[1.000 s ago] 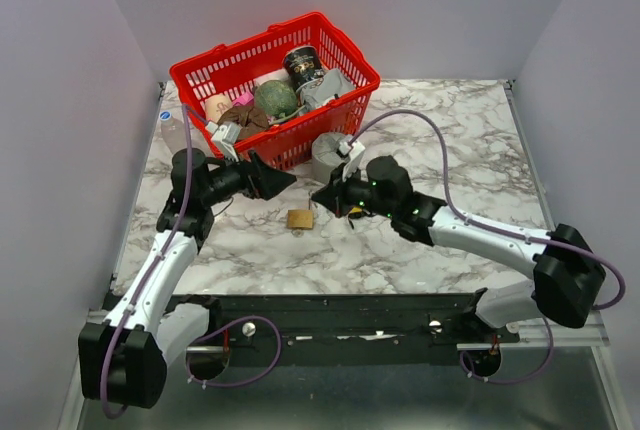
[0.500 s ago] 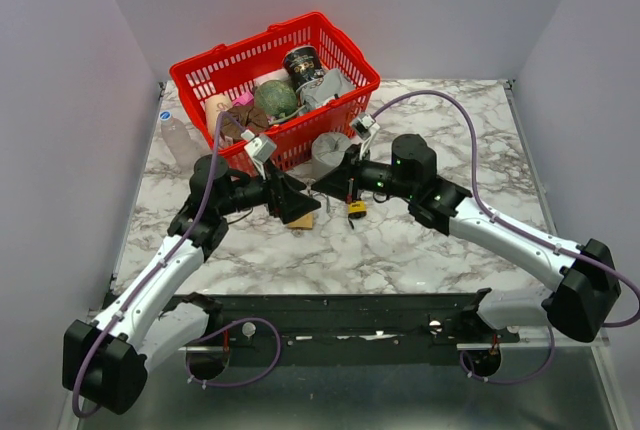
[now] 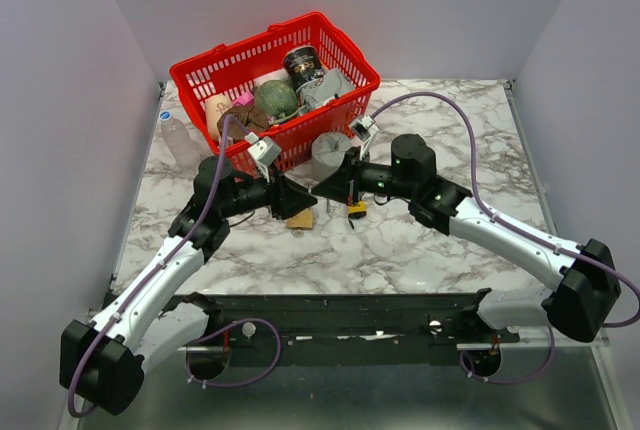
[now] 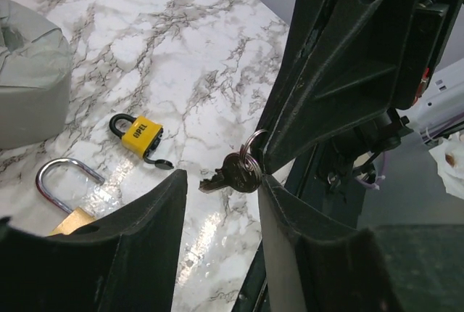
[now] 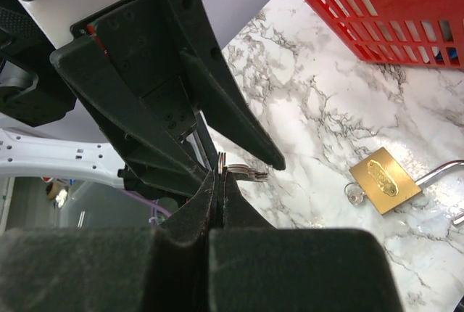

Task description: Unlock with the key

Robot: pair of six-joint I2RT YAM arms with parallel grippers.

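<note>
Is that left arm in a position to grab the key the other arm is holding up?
Probably yes. The key hangs on the key ring pinched by the right gripper, directly between the left gripper's open fingers, with nothing blocking it.

Light is bright and even (close wrist-view foregrounds blur)

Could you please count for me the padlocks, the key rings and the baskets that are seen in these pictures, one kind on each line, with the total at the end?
padlocks: 2 (brass padlock, yellow padlock)
key rings: 2
red basket: 1
total: 5
</note>
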